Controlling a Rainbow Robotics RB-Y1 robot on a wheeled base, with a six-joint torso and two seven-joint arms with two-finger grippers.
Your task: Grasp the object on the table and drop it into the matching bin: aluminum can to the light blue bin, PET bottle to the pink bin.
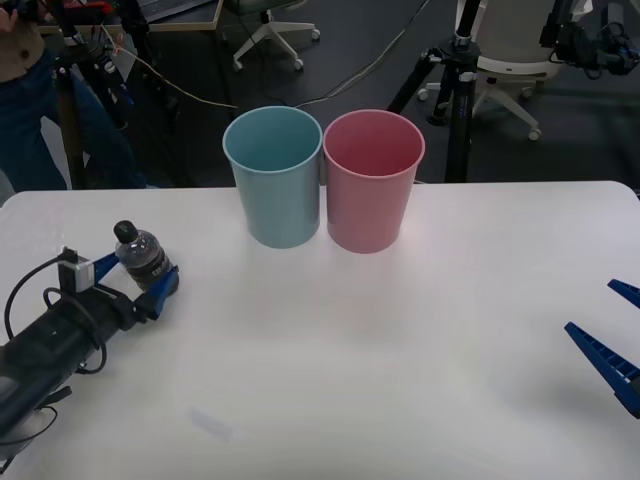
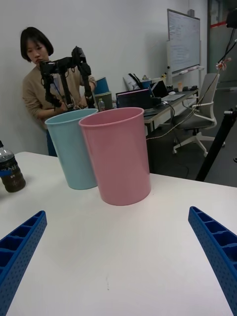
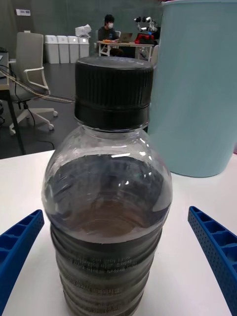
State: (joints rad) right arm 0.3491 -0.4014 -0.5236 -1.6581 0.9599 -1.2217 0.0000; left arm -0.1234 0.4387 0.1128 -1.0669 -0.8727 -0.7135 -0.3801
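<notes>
Two bins stand side by side toward the far edge of your counter (image 1: 400,380): the light blue bin (image 1: 273,178) and, touching or nearly touching it on the robot's right, the pink bin (image 1: 373,182). The PET bottle (image 1: 141,256) stands upright on the counter, well to the robot's left of the light blue bin and nearer the robot. Your left gripper (image 1: 138,278) sits around it with jaws spread, one blue finger on each side of the bottle; in the left wrist view a gap shows between each finger and the bottle, and the bottle's base is cut off at the frame edge. You cannot read its dark label. Your right gripper (image 1: 612,340) is held well above the counter, far to the robot's right of the pink bin, jaws spread and holding nothing, partly cut off by the front view's edge.
</notes>
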